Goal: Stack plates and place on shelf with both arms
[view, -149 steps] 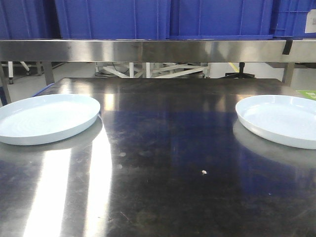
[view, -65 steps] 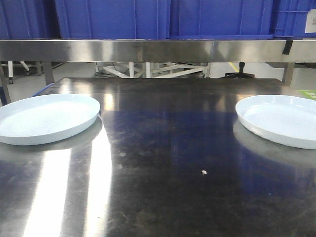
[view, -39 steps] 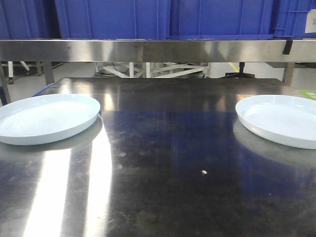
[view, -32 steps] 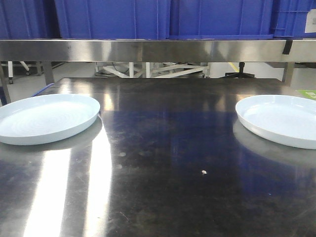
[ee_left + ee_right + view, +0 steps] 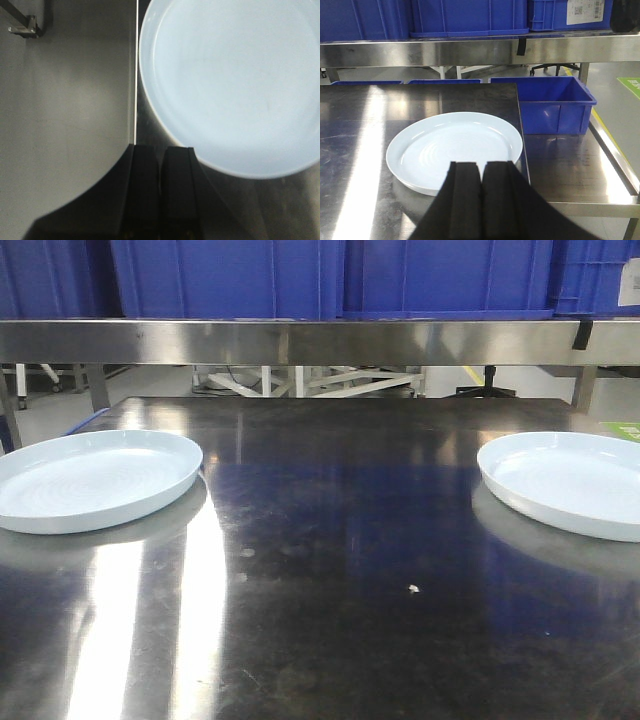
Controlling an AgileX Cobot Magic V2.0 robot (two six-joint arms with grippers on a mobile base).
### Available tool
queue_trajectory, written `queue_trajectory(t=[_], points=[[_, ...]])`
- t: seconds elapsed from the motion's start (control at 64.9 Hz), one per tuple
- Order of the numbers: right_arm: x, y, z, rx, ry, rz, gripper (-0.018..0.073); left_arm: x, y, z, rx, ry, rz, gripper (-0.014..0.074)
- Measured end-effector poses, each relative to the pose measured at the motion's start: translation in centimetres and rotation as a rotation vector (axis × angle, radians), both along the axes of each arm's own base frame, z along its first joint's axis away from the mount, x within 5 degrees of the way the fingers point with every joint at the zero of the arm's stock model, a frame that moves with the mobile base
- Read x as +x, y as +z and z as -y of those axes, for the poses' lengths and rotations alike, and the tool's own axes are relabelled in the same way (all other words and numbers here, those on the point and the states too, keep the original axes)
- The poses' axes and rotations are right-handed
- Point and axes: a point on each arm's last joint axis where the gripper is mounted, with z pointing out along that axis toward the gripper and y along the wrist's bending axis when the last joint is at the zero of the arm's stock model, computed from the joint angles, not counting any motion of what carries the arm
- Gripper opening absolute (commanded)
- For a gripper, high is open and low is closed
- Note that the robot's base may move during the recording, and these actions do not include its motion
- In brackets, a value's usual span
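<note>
Item 1. Left plate (image 5: 95,480): round, shallow, pale bluish-white, low raised rim, plain surface. Lay flat and upright on the left side of the tabletop (image 5: 340,570), close to its left edge.

Item 2. Right plate (image 5: 570,483): same make. Lay flat on the right side of the tabletop, well apart from the left plate, partly cut off by the edge of the front view. The two were not stacked.

Item 3. Shelf (image 5: 320,342): brushed steel rail running the full width behind and above the tabletop. It carried blue crates (image 5: 230,278) side by side. No plate was on it.

Item 4. Left gripper (image 5: 160,190): black fingers (image 5: 145,190) pressed together with only a thin seam between them, holding nothing. Seen from above, the tips sat just beside the near rim of the left plate, over the table's edge line, with grey floor (image 5: 65,100) to the left. Contact with the rim could not be told.

Item 5. Right gripper (image 5: 481,200): black fingers likewise pressed together, holding nothing. In the wrist view the tips overlapped the near rim of the right plate; whether they touched it could not be told.

Item 6. Sundries: a small white speck (image 5: 412,588) on the bare tabletop between the plates; an open blue bin (image 5: 550,102) on a lower steel surface beyond the table's right edge
</note>
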Motion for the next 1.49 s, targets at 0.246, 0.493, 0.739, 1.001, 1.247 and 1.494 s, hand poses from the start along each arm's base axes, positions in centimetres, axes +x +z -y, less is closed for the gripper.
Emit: queue_trajectory(t=[0.246, 0.493, 0.739, 1.001, 1.247, 1.494], points=[[0.0, 0.0, 0.0, 0.000, 0.000, 0.000, 0.0047, 5.0, -0.7, -1.3, 0.002, 0.040, -0.060, 0.0353], [0.0, 0.0, 0.0, 0.000, 0.000, 0.000, 0.0047, 8.7, -2.3, -1.9, 0.004, 0.051, -0.130, 0.0367], [0.0, 0.0, 0.0, 0.000, 0.000, 0.000, 0.0047, 10.8, -4.0, -1.6, 0.001, 0.036, -0.227, 0.0367], [0.0, 0.0, 0.0, 0.000, 0.000, 0.000, 0.0047, 11.1, -5.4, -0.9, 0.002, 0.018, -0.270, 0.0362], [0.0, 0.0, 0.0, 0.000, 0.000, 0.000, 0.0047, 11.1, -5.6, -0.5, 0.003, 0.008, -0.278, 0.0362], [0.0, 0.0, 0.0, 0.000, 0.000, 0.000, 0.0047, 11.1, -6.1, -0.5, 0.003, 0.006, -0.308, 0.0298]])
